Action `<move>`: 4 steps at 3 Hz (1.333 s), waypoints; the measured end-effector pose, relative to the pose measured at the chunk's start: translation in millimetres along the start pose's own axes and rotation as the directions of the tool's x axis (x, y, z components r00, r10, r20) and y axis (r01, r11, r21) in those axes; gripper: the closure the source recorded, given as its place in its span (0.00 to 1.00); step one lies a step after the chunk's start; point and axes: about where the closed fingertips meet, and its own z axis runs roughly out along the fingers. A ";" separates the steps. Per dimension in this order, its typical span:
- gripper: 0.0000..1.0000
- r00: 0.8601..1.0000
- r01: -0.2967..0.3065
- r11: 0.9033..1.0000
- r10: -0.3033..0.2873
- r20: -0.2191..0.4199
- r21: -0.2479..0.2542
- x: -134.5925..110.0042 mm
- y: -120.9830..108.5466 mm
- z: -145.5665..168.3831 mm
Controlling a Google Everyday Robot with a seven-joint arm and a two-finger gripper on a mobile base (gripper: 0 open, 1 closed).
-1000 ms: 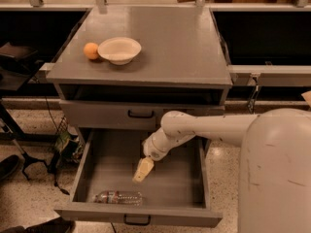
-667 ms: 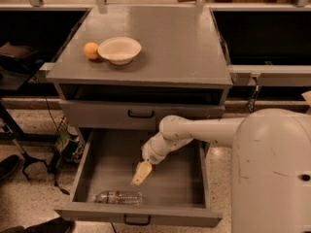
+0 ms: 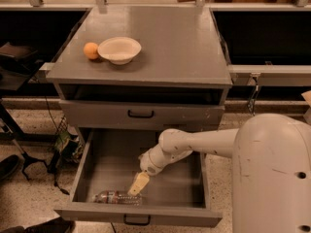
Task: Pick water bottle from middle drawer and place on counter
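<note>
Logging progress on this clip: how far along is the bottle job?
Done: the middle drawer stands pulled open. In hand: the tool hangs inside it, close over the water bottle, which lies on its side by the front wall, not yet lifted. Left: grasping, lifting and setting it on the counter.

You see a speckled floor [image 3: 29, 203] and long benches [image 3: 272, 74], dark underneath. The gripper [image 3: 138, 183] is down in the middle drawer [image 3: 112, 159].

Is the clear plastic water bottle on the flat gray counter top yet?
No: the clear plastic water bottle lies on its side in the open gray metal middle drawer, with the tool close to it.
</note>
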 end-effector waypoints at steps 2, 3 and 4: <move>0.00 0.999 -0.016 0.998 0.014 0.040 0.066 11.0 14.8 23.0; 0.16 0.998 -0.047 0.993 0.042 0.050 0.107 16.6 16.9 26.6; 0.28 0.996 -0.077 0.988 0.068 0.064 0.137 20.5 16.3 25.2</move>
